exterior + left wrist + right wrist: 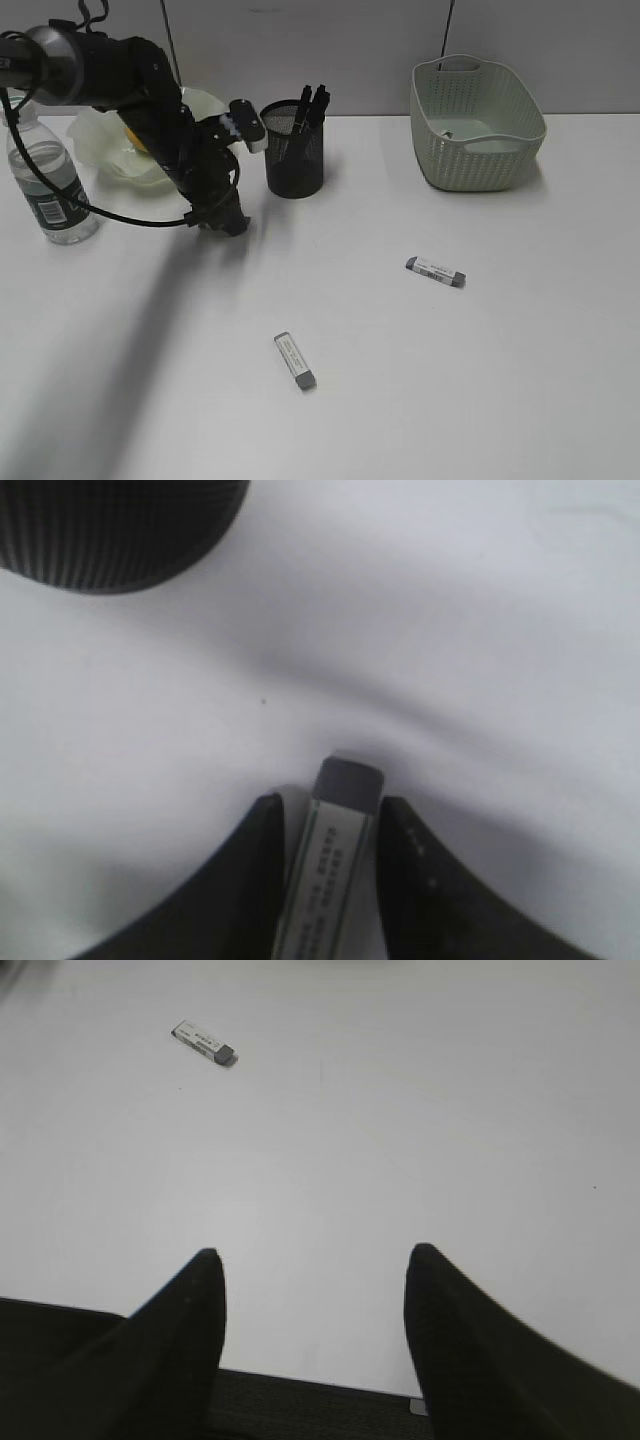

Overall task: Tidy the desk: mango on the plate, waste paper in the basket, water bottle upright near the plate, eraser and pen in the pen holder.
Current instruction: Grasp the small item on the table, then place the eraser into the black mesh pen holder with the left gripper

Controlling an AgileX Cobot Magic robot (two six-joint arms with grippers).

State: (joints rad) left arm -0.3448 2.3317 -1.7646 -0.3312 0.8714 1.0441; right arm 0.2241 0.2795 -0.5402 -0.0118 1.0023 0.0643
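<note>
two erasers [295, 361] [435, 271] loose mid-frame on bench [480, 380]; left gripper [330, 825] pinching third eraser [335, 865]; right gripper [312, 1265] spread.

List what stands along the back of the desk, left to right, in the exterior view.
Bottle → plate → pen holder → basket.
</note>
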